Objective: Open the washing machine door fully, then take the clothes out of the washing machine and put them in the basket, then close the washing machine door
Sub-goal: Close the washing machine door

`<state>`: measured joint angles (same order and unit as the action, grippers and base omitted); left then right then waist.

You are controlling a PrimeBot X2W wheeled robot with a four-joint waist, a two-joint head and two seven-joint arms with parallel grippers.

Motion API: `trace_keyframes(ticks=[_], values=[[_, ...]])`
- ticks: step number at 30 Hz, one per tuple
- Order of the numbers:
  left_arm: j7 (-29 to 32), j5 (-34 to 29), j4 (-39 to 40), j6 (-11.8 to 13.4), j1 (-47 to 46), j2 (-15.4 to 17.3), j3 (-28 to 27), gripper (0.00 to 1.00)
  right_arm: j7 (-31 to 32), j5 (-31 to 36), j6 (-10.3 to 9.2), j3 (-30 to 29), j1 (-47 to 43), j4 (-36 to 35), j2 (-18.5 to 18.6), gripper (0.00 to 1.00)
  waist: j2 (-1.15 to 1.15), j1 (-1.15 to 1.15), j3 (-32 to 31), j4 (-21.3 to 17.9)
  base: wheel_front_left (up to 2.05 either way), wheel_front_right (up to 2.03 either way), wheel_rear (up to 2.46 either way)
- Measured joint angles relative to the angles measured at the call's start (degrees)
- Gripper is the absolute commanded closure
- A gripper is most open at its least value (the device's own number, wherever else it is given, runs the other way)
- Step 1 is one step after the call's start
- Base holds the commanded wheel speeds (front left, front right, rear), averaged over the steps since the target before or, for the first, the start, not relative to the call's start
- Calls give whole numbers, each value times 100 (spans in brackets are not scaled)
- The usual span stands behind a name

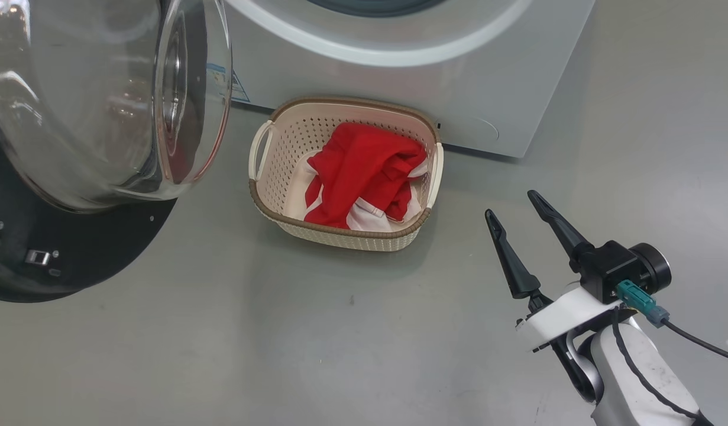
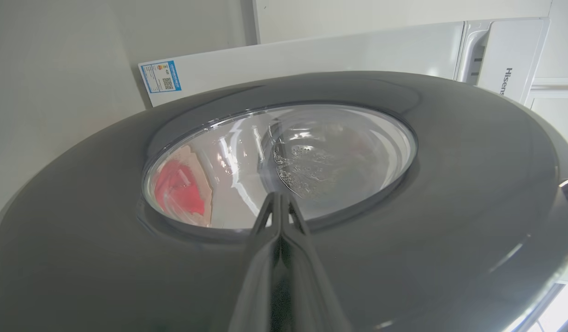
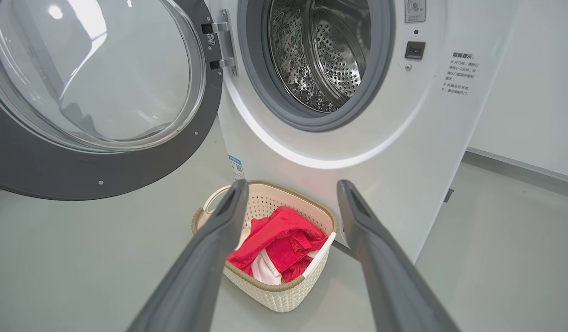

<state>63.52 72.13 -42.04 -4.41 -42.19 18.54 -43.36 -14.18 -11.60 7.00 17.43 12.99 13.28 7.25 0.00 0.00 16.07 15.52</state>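
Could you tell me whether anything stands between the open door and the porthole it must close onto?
Nothing visible blocks the washing machine door: the basket sits on the floor below the porthole, and the open right gripper hangs back from the washing machine.

Drum mouth (image 3: 320, 60) clear; open door (image 3: 104, 78) blocks left; basket (image 3: 274, 295) below.
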Motion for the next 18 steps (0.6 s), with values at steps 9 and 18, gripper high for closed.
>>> trace_keyframes(ticks=[9,18], values=[[649,298,287,-104,253,-338,94,100,-1,-51,0,1,-38,59,-45,0,0,0,-237,-74,0,0,0],[1113,535,633,-153,519,-778,261,100,-1,-96,0,7,-72,83,-112,0,0,0,-413,-167,0,0,0]])
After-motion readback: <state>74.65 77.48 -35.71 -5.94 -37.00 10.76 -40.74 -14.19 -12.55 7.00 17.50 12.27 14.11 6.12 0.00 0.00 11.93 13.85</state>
